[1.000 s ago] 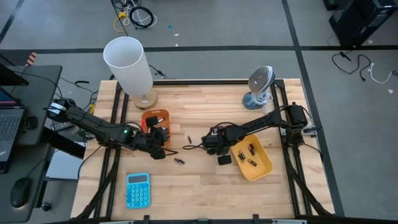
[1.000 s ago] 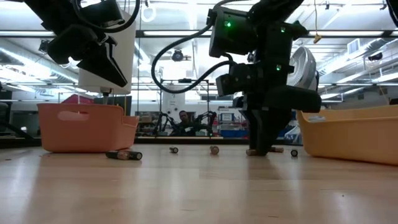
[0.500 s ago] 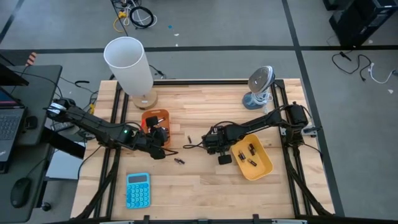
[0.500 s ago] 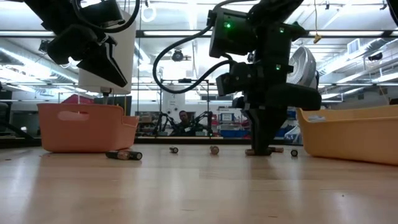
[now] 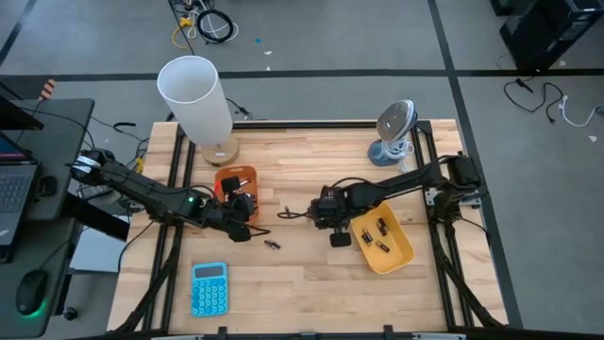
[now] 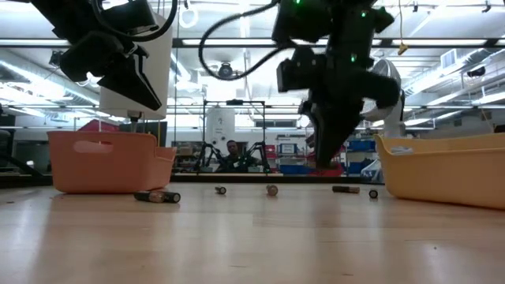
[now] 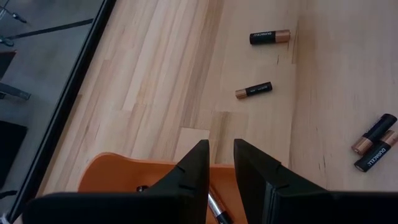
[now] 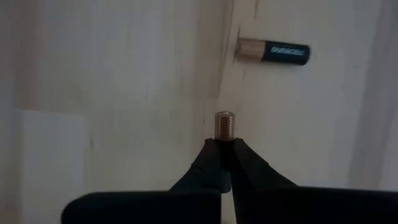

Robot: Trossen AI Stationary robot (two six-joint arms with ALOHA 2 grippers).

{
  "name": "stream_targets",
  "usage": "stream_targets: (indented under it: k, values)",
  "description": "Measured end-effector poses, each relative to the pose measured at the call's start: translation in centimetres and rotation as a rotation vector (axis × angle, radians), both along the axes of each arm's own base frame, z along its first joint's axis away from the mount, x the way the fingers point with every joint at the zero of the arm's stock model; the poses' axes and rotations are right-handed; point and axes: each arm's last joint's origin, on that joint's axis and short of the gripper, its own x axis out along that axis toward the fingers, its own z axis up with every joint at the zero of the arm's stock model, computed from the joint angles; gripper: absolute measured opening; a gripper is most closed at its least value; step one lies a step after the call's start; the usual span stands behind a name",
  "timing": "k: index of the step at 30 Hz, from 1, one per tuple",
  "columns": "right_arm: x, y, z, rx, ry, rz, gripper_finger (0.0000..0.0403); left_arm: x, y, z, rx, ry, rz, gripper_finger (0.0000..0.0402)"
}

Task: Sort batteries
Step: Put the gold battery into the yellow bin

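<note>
R hand (image 8: 224, 149) shut & empty above small copper-tipped cylindrical battery (image 8: 224, 126); yellow rectangular plastic tray (image 5: 400, 259) just beside.

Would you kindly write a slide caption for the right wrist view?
Right hand shut and empty, lifted above the wooden table; two batteries lie beyond.

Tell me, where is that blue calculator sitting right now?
In the high view the blue calculator lies at the table's front edge on the left side, nearer than the orange tray.
</note>
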Motion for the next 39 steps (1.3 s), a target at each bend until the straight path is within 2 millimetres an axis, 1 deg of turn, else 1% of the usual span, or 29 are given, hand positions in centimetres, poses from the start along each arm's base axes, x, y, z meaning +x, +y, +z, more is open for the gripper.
stream_targets:
  k: [4,7,10,15,17,19,22,25,32,35,39]
  values:
    - [-0.6,0.0,2.2,0.024,-0.065,-0.043,0.0004,0.0,0.0,0.0,0.000,0.001,0.000,0.0076]
    - [-1.6,-0.1,3.9,0.053,-0.080,-0.104,0.0004,0.0,0.0,0.0,0.000,0.000,-0.001,0.0076]
    - [-3.0,0.0,5.6,0.076,-0.079,-0.169,0.0004,0.0,0.0,0.0,0.001,0.000,-0.001,0.0076]
    - [-5.7,1.0,8.2,0.112,-0.063,-0.253,0.0004,0.0,0.0,0.0,0.001,0.001,-0.001,0.0076]
    - [-6.8,1.3,8.9,0.123,-0.042,-0.310,0.0004,0.0,0.0,0.0,0.001,0.001,-0.001,0.0076]
    - [-7.8,1.6,9.2,0.102,-0.017,-0.369,0.0004,0.0,0.0,0.0,0.002,0.001,-0.001,0.0076]
    - [-9.0,2.0,8.4,0.082,0.021,-0.431,0.0004,0.0,0.0,0.0,0.002,0.001,-0.002,0.0076]
    - [-10.1,2.4,6.8,0.070,0.068,-0.459,0.0004,0.0,0.0,0.0,0.004,0.003,-0.004,0.0076]
    - [-12.7,3.2,2.8,0.004,0.179,-0.383,0.0004,0.0,0.0,0.0,0.005,0.003,-0.005,0.0076]
    - [-12.9,3.3,1.5,-0.009,0.166,-0.328,0.0004,0.0,0.0,0.0,0.005,0.003,-0.005,0.0076]
    - [-12.4,3.4,0.4,-0.020,0.107,-0.248,0.0004,0.0,0.0,0.0,0.008,0.001,-0.002,0.0076]
